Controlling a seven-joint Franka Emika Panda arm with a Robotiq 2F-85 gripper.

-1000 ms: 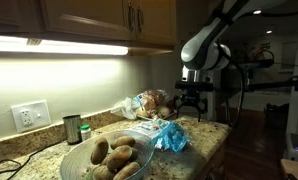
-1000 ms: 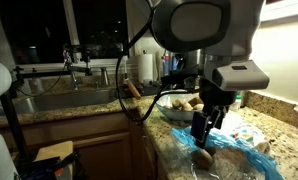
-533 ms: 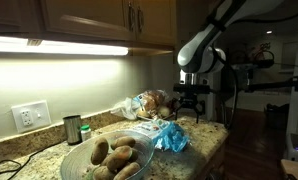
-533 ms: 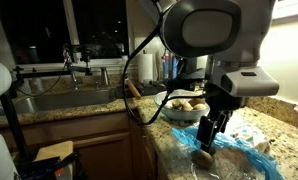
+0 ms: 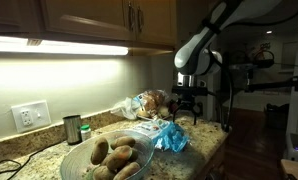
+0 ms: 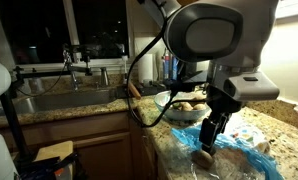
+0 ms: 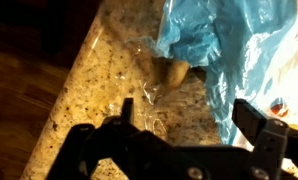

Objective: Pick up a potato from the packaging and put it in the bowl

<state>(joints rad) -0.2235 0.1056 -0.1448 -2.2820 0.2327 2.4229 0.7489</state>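
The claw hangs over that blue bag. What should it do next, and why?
Probably lower toward the potato lying at the edge of the blue bag. The gripper is open, empty and above the potato, so a short descent should bring the jaws around it.

In an exterior view we sit low at the counter's (image 5: pixel 211 140) end, bowl (image 5: pixel 71 158) close in front, facing along the wall (image 5: pixel 79 85) twd the arm (image 5: pixel 194 50) further back. In an exterior view we're right by the arm, facing the opp way, twd sink (image 6: pixel 49 102) & window (image 6: pixel 49 30). Both share bowl, blue bag (image 5: pixel 171 137) & gripper (image 5: pixel 185 118). Wrist cam looks down, v close, on bag edge & counter
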